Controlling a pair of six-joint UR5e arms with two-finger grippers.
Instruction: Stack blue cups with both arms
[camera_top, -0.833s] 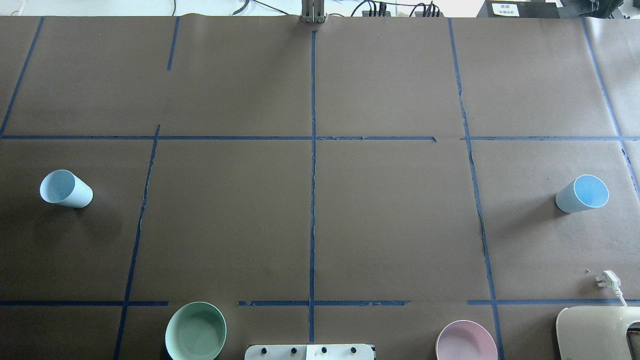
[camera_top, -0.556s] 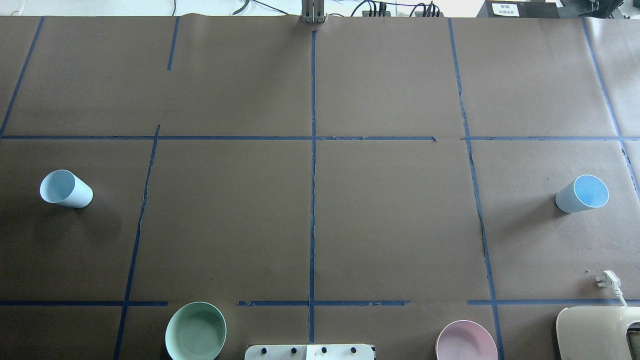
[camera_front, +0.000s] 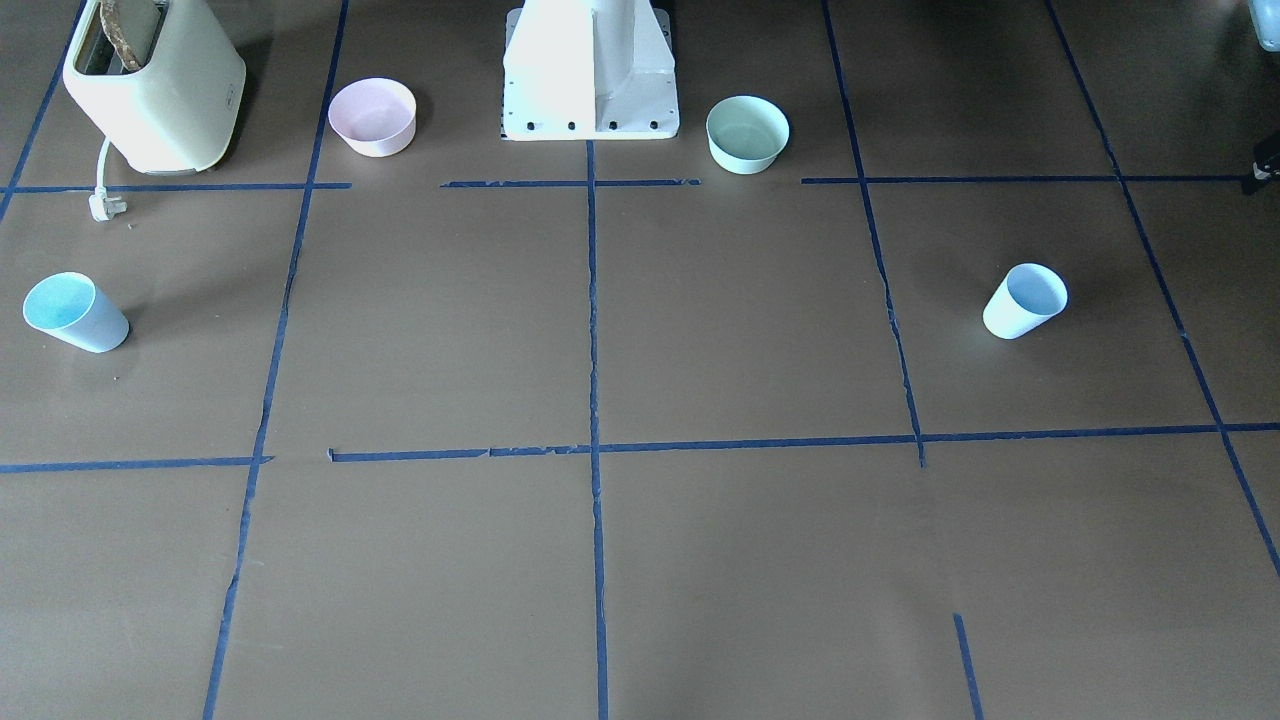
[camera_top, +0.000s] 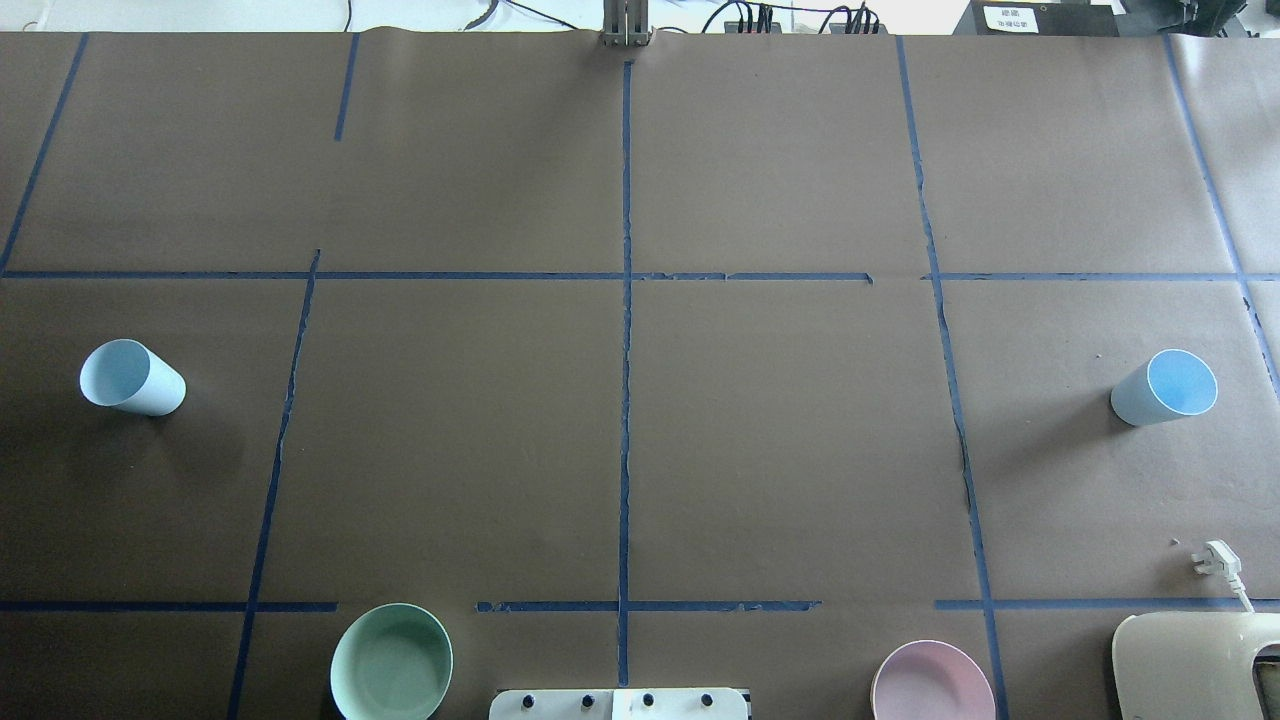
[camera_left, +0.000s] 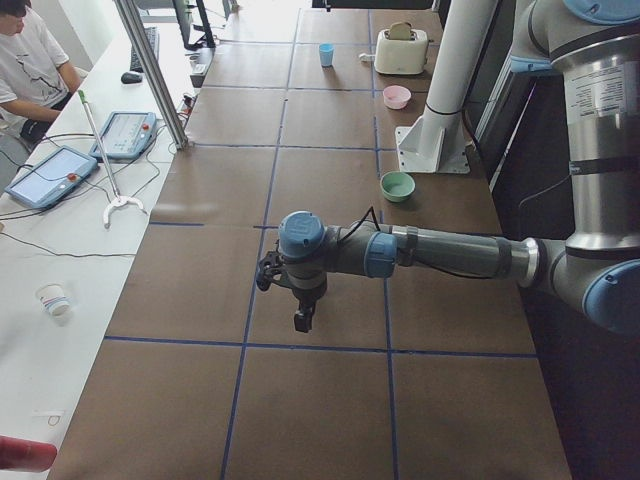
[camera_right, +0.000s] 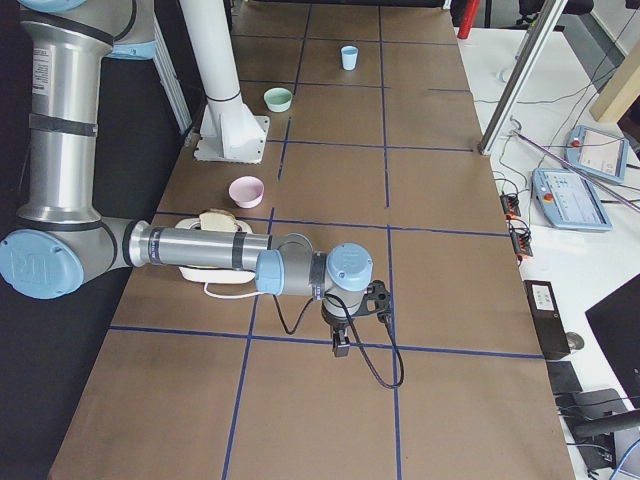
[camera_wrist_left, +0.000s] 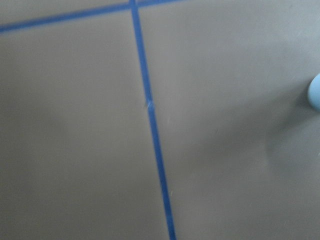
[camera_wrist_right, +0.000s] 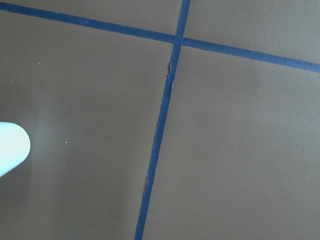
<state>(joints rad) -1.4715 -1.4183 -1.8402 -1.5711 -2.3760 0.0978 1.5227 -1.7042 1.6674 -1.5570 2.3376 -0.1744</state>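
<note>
Two blue cups stand upright and far apart on the brown table. One blue cup (camera_top: 132, 377) is at the left edge of the overhead view, on the right in the front-facing view (camera_front: 1025, 300). The other blue cup (camera_top: 1164, 387) is at the right edge, on the left in the front-facing view (camera_front: 75, 312). My left gripper (camera_left: 300, 320) and my right gripper (camera_right: 341, 347) show only in the side views, hanging above the table; both are open. A sliver of a cup shows in the left wrist view (camera_wrist_left: 315, 92) and in the right wrist view (camera_wrist_right: 12, 147).
A mint-green bowl (camera_top: 391, 662) and a pink bowl (camera_top: 932, 682) sit near the white pedestal base (camera_front: 590, 70). A cream toaster (camera_front: 150, 85) with its plug (camera_top: 1215, 560) stands at my right. Blue tape lines cross the table. An operator (camera_left: 25, 60) sits beyond the far side.
</note>
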